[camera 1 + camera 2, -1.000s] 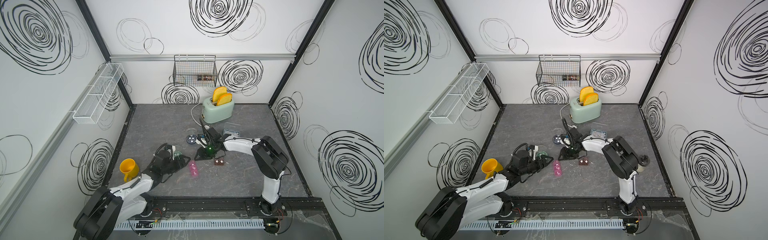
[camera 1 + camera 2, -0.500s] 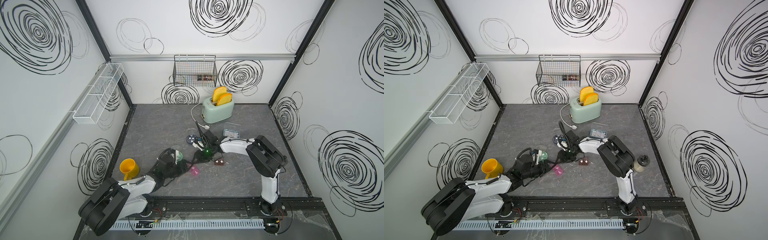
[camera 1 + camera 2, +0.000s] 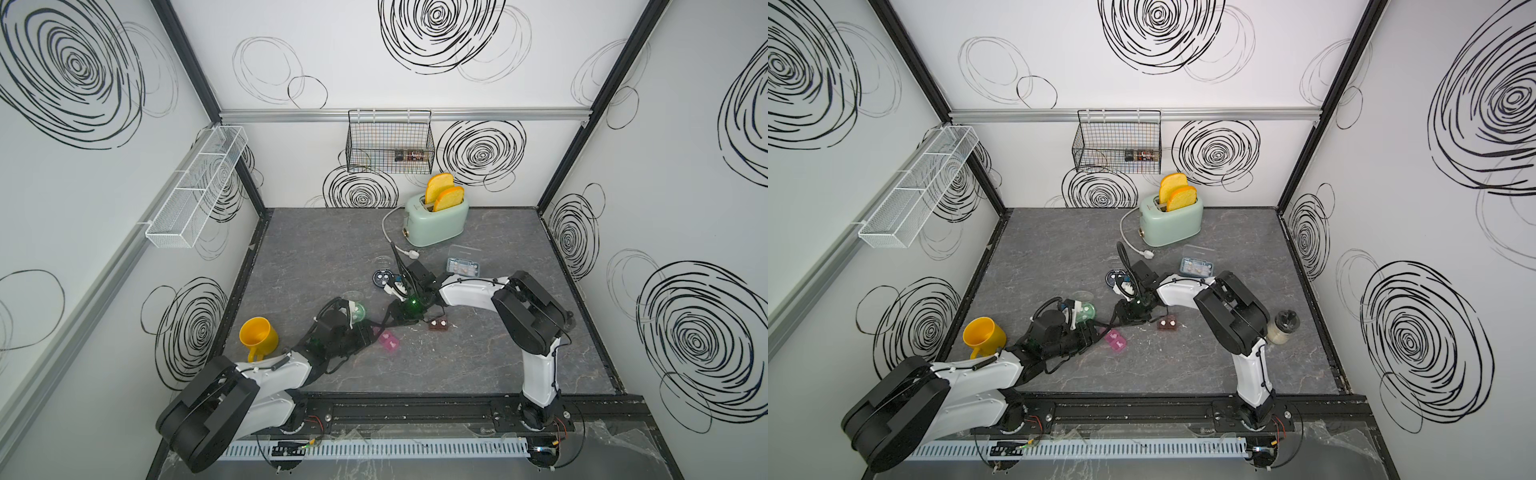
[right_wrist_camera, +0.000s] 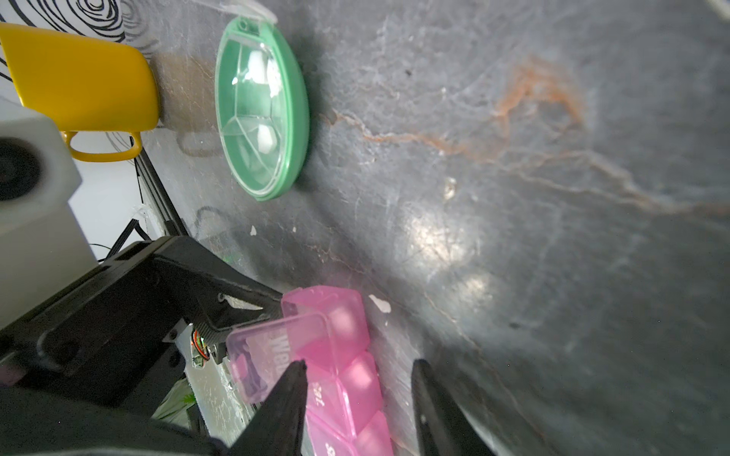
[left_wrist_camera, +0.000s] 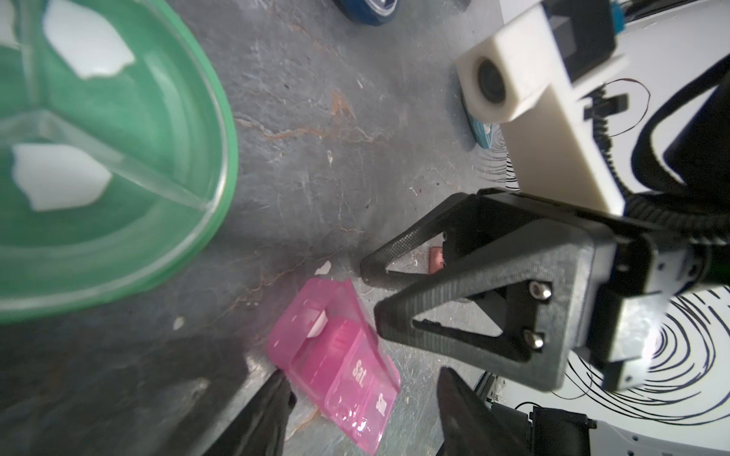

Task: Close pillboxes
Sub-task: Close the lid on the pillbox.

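The pink pillbox (image 5: 335, 355) lies flat at the middle front of the table, one end lid (image 4: 272, 355) raised. My left gripper (image 5: 363, 373) is open around one end of it. My right gripper (image 4: 359, 362) is open too, at the same back end of the strip, one finger over the raised lid. The two grippers (image 3: 372, 334) (image 3: 395, 318) nearly meet. The round green pillbox (image 3: 357, 311) lies just behind the left gripper, its clear lid beside it. The navy pillbox (image 3: 382, 277), the brown pillbox (image 3: 438, 325) and the clear-blue pillbox (image 3: 463, 266) lie further back and right.
A yellow mug (image 3: 257, 336) stands left of my left arm. The mint toaster (image 3: 436, 220) with two toast slices stands at the back, its cord and plug (image 3: 405, 251) trailing towards the navy box. A small jar (image 3: 1283, 326) shows behind the right arm.
My left gripper has moved right to the pink strip and its jaws have narrowed. My right gripper has come down and left to the same back end of the strip.
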Controlling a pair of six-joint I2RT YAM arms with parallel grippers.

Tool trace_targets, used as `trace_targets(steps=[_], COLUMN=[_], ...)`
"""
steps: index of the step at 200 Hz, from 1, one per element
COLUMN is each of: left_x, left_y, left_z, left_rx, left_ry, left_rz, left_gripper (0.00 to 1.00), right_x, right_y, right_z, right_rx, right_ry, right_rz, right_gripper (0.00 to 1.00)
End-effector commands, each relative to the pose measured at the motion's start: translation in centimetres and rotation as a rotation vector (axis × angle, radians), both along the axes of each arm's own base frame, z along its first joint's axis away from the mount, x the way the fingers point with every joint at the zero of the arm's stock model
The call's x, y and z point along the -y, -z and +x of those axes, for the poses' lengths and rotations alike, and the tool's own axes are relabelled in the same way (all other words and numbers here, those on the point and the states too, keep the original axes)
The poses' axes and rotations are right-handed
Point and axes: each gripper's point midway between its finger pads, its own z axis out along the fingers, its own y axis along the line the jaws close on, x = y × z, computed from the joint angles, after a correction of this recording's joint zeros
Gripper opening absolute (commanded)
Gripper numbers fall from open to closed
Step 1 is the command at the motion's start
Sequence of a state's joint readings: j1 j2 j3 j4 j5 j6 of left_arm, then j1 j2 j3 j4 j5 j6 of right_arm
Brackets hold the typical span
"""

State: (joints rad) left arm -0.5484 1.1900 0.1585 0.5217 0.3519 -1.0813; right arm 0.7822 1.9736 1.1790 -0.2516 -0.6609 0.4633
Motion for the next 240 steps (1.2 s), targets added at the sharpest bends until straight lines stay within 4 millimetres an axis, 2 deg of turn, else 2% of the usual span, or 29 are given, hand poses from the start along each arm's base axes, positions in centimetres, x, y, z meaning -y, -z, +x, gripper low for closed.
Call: trace_targets(steps=[1, 120, 125, 166, 240], left_x=[-0.1, -0.2, 0.0, 0.1, -0.2], left_y=[0.0, 1.3, 0.7, 0.9, 1.7], left_z=[0.2, 0.0, 0.3, 0.4, 0.2], left_rx=[0.014, -0.015, 0.008, 0.007, -0.005], left_ry=[-0.017, -0.023, -0.022, -0.018, -0.024], left_rz=[-0.003, 0.019, 0.004, 0.005, 0.034], left_gripper=[0.62, 0.50, 0.49, 0.46, 0.36], right_x=[-0.4, -0.5, -0.5, -0.5, -0.2], right_y=[0.6, 1.5, 1.6, 2.2, 3.0], right_z=[-0.5, -1.4, -1.4, -1.6, -1.9], right_rx=[-0.016, -0.036, -0.037, -0.044, -0.050], right_ry=[-0.015, -0.032, -0.032, -0.039, -0.037], right_rz=[0.004, 0.003, 0.002, -0.009, -0.030], right_gripper=[0.47, 0.45, 0.45, 0.44, 0.43])
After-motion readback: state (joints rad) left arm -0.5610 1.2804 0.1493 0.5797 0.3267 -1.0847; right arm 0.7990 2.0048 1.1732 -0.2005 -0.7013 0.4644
